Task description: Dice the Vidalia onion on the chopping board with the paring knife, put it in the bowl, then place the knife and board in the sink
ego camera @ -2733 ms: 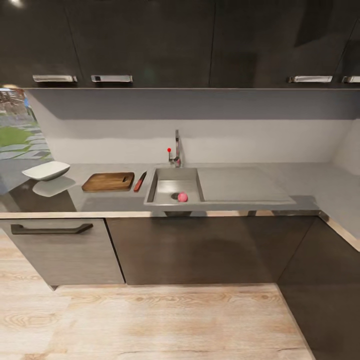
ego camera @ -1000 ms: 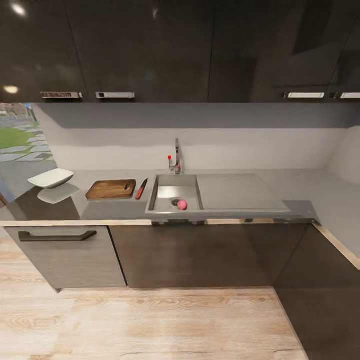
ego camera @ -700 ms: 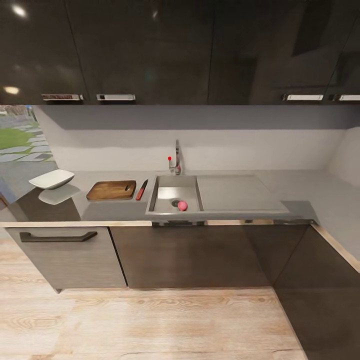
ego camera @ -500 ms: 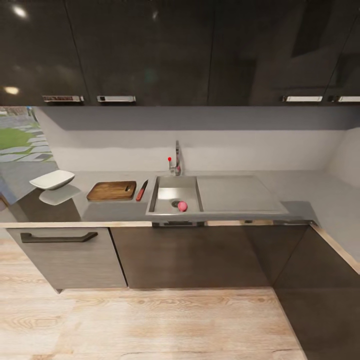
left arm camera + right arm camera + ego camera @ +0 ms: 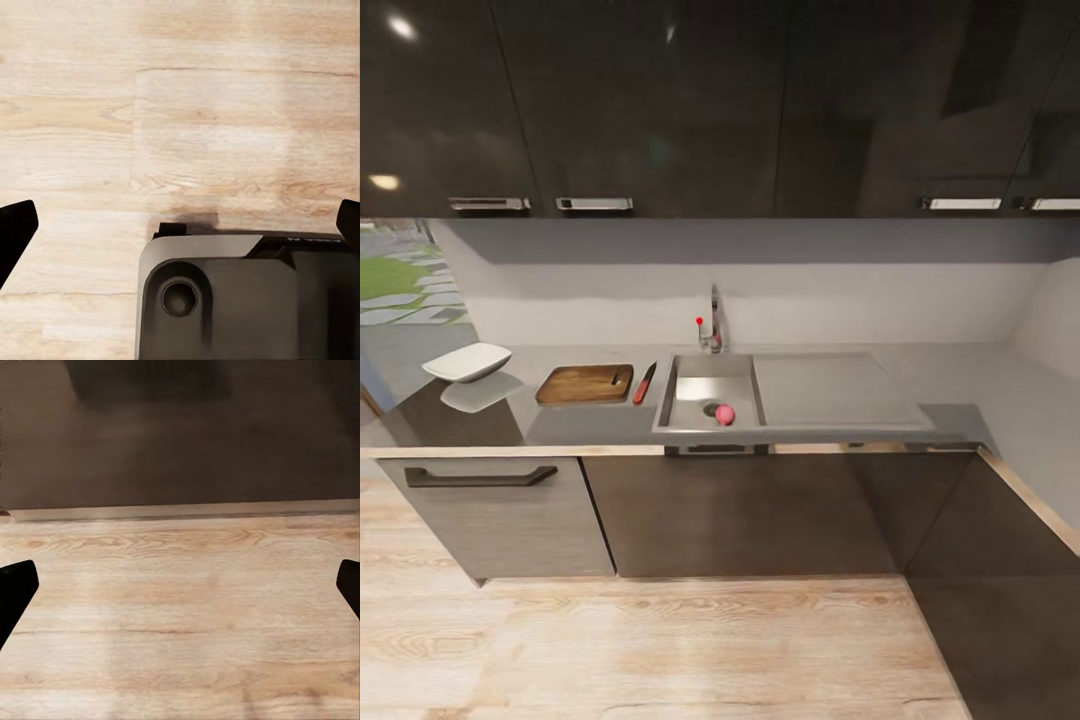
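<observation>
Still well apart: the onion (image 5: 725,413) lies in the sink (image 5: 709,395), ahead and above both downward-hanging grippers.
Along the worktop (image 5: 590,425), one bowl (image 5: 467,361) near the left end, one chopping board (image 5: 586,384), one paring knife (image 5: 644,382) lying front-to-back beside the sink. Left gripper (image 5: 180,225) and right gripper (image 5: 180,585) are spread wide, empty, over floor (image 5: 660,640); neither is judged nearer.

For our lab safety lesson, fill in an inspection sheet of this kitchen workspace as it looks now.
Surface: glossy grey countertop, things well apart.
Job's things: onion in the sink by the drain; knife between the chopping board and the sink; bowl at the counter's left end.
Clutter: nothing seen.
Grippers: left gripper and right gripper open, empty, over the wooden floor.
Cables: nothing seen.
Surroundings: dark cabinets, faucet.
</observation>
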Robot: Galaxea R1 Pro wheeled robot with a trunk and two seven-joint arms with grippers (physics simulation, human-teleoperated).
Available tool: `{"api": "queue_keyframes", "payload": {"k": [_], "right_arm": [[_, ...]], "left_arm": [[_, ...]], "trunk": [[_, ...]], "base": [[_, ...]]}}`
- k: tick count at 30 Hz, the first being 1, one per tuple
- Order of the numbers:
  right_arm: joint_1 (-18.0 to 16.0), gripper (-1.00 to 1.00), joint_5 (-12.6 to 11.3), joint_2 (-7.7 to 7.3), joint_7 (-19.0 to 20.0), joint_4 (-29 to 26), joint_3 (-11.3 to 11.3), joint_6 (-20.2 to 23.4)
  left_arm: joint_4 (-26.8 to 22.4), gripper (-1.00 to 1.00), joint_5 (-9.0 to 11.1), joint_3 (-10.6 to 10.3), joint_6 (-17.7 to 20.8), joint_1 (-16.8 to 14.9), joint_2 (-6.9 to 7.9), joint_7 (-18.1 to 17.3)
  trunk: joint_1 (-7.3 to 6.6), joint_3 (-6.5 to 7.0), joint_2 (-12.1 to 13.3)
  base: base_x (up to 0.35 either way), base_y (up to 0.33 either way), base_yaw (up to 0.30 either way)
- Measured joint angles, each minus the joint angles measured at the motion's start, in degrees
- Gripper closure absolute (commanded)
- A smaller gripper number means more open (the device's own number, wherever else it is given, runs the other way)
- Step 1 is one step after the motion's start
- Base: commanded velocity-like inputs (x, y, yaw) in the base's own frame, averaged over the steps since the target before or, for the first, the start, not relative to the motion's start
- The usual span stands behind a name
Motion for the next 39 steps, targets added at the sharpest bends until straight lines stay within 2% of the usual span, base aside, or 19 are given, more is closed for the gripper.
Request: {"api": "queue_keyframes", "payload": {"k": [13, 22, 27, 29, 31, 32, 33, 34, 35, 39], "right_arm": [[0.0, -1.00, 0.0, 0.00, 0.0, 0.0, 0.0, 0.0], [0.0, -1.00, 0.0, 0.00, 0.0, 0.0, 0.0, 0.0], [0.0, -1.00, 0.0, -0.06, 0.0, 0.0, 0.0, 0.0], [0.0, -1.00, 0.0, -0.03, 0.0, 0.0, 0.0, 0.0], [0.0, -1.00, 0.0, -0.01, 0.0, 0.0, 0.0, 0.1], [0.0, -1.00, 0.0, -0.01, 0.0, 0.0, 0.0, 0.1], [0.0, -1.00, 0.0, -0.06, 0.0, 0.0, 0.0, 0.1], [0.0, -1.00, 0.0, -0.07, 0.0, 0.0, 0.0, 0.1], [0.0, -1.00, 0.0, -0.07, 0.0, 0.0, 0.0, 0.1], [0.0, -1.00, 0.0, -0.08, 0.0, 0.0, 0.0, 0.1]], "left_arm": [[0.0, -1.00, 0.0, 0.0, -0.1, 0.0, -0.01, 0.0], [0.7, -1.00, -0.1, -0.1, -0.3, 0.0, 0.01, -0.2], [-2.1, -1.00, -0.2, 0.0, 1.4, 0.0, -0.29, 0.1], [-5.6, -1.00, -0.3, -0.1, 5.1, 0.0, -0.59, 0.4], [-12.6, -1.00, -0.4, -0.1, 14.3, -0.1, -0.79, 0.9], [-14.8, -1.00, -0.4, -0.1, 16.9, 0.0, -0.82, 1.0], [-22.2, -1.00, -0.5, -0.2, 29.4, 0.0, -0.90, 1.1], [-29.1, -1.00, -0.5, -0.2, 32.4, -0.1, -0.90, 1.1], [-33.7, -1.00, -0.5, -0.3, 36.8, -0.1, -0.95, 1.1], [-45.9, -1.00, -0.4, -0.8, 48.2, 0.0, -1.33, 1.1]], "trunk": [[-2.86, 2.34, 5.2], [-2.87, 2.35, 5.2], [-2.87, 2.35, 5.2], [-2.87, 2.35, 5.2], [-2.87, 2.36, 5.2], [-2.87, 2.36, 5.2], [-2.87, 2.35, 5.3], [-2.87, 2.37, 5.2], [-2.87, 2.36, 5.2], [-2.87, 2.36, 5.2]], "base": [[0.000, 0.000, 0.000], [0.000, 0.000, 0.000], [0.000, 0.000, 0.000], [0.000, 0.000, 0.000], [0.000, 0.000, 0.000], [0.000, 0.000, 0.000], [0.000, 0.000, 0.000], [0.000, 0.000, 0.000], [0.000, 0.000, 0.000], [0.000, 0.000, 0.000]]}}
